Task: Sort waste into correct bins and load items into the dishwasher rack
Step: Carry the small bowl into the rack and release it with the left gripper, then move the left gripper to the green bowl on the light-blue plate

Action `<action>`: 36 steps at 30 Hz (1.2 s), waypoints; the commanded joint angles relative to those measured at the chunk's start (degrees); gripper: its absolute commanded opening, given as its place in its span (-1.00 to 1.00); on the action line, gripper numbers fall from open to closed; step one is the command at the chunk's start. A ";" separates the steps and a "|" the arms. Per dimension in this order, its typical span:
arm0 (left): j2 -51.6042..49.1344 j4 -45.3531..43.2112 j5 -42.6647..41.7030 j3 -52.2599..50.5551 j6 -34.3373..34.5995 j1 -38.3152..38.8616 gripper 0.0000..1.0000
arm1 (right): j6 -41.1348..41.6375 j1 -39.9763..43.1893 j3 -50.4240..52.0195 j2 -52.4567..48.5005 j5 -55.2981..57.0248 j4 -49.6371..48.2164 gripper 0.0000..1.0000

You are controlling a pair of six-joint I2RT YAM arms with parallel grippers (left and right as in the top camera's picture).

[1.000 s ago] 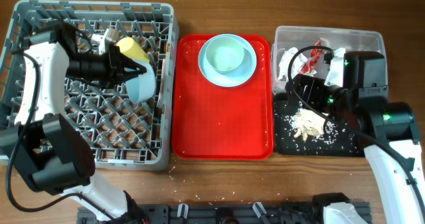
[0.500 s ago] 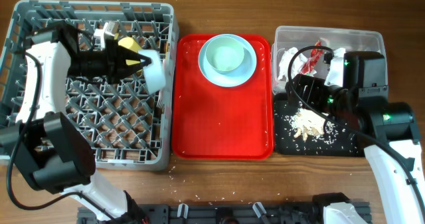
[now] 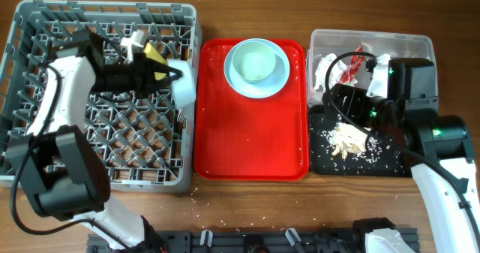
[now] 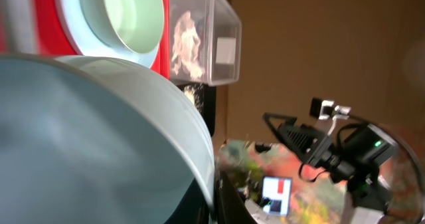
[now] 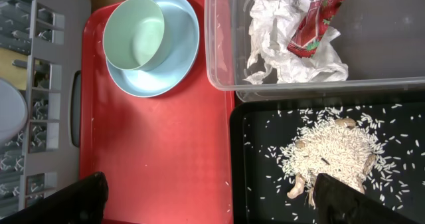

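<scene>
The wooden desk [image 3: 247, 200] carries the grey dishwasher rack [image 3: 105, 7] on the left, the flat red tray [image 3: 251, 133] in the middle, and the two bins on the right. There the clear tub [image 3: 405, 44] sits at the far edge and the black tray [image 3: 390, 159] lies just in front of it.

On the far end of the red tray rests the pale blue plate [image 3: 283, 76], with a pale green bowl [image 3: 255, 61] standing in it. Neither has moved in the last second.

The left hand [image 3: 161, 74] is clamped on the rim of a pale blue bowl [image 3: 184, 84], which is tilted on edge. A second ago this bowl hung further inside the rack. It has since travelled right and now sits over the rack's right wall, just beside the red tray. In the left wrist view the bowl's pale surface [image 4: 86, 137] fills the lower left of the frame.

The yellow cup [image 3: 155, 54] lies in the rack just behind the left hand.

The right hand [image 3: 341, 103] hovers where the tub meets the black tray, unchanged from before. In its own view its fingers [image 5: 80, 197] stand wide apart and hold nothing.

The crumpled white napkin [image 5: 279, 31] lies in the tub, with the red wrapper [image 5: 319, 18] beside it and partly over it. The heap of beige food scraps [image 5: 325, 151] sits in the black tray with loose grains scattered around.
</scene>
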State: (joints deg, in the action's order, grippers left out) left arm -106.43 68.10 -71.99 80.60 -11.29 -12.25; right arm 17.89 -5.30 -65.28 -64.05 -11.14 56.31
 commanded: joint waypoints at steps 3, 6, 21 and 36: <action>-1.46 1.11 8.59 -2.21 2.93 -7.74 -0.68 | 0.17 0.13 -0.28 0.63 -0.61 -0.13 0.99; -1.46 2.12 11.91 -2.21 2.95 -10.23 -0.36 | 0.15 0.13 -0.28 0.61 -0.61 -0.13 1.00; 16.76 6.95 46.34 12.33 25.66 -4.61 1.00 | 0.20 0.13 -0.28 0.63 -0.61 -0.13 0.99; 12.87 2.56 67.87 -1.25 31.76 20.06 -0.77 | 0.20 0.13 -0.28 0.61 -0.61 -0.13 0.99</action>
State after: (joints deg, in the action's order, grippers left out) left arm -93.23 71.48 -8.67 81.54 19.66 9.65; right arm 17.89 -5.30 -65.28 -64.05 -11.16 56.34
